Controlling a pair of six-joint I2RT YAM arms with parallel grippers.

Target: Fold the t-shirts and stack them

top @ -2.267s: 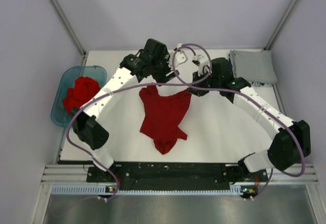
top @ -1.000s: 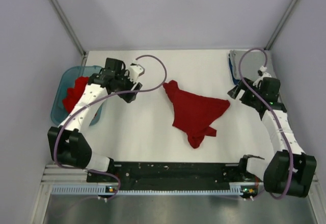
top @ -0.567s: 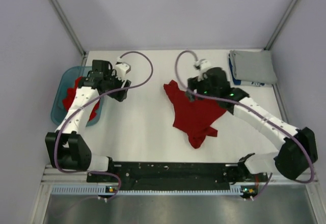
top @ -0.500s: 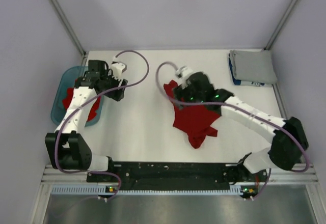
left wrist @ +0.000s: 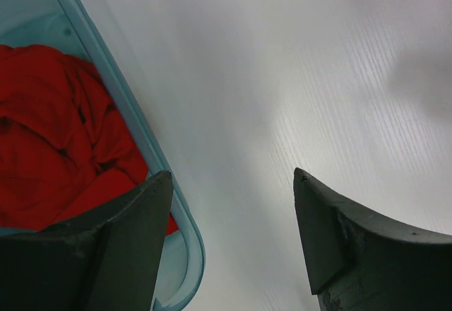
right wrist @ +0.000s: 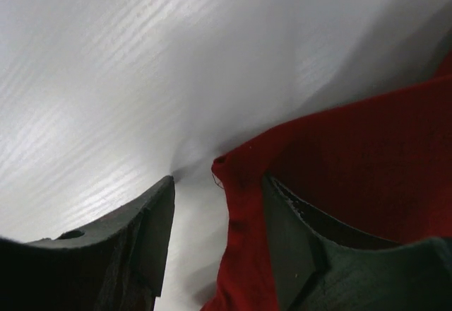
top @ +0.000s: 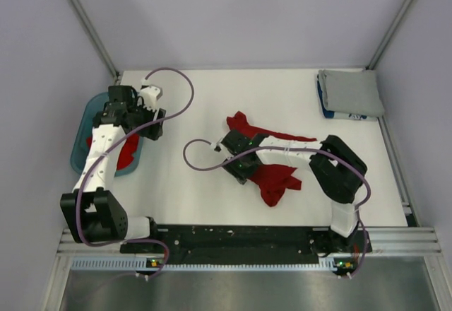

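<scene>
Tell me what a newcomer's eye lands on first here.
The crumpled bright red cloth t-shirt mid-table stands out first, the right hand open astride its edge. At the left, more red cloth fills a translucent teal plastic tub, the left hand open over its rim. A folded grey cloth shirt lies in the far right corner.

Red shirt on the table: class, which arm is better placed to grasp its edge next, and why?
Likely right: its fingers straddle the shirt's edge. The left arm's fingers hang open by the tub, away from it.
</scene>
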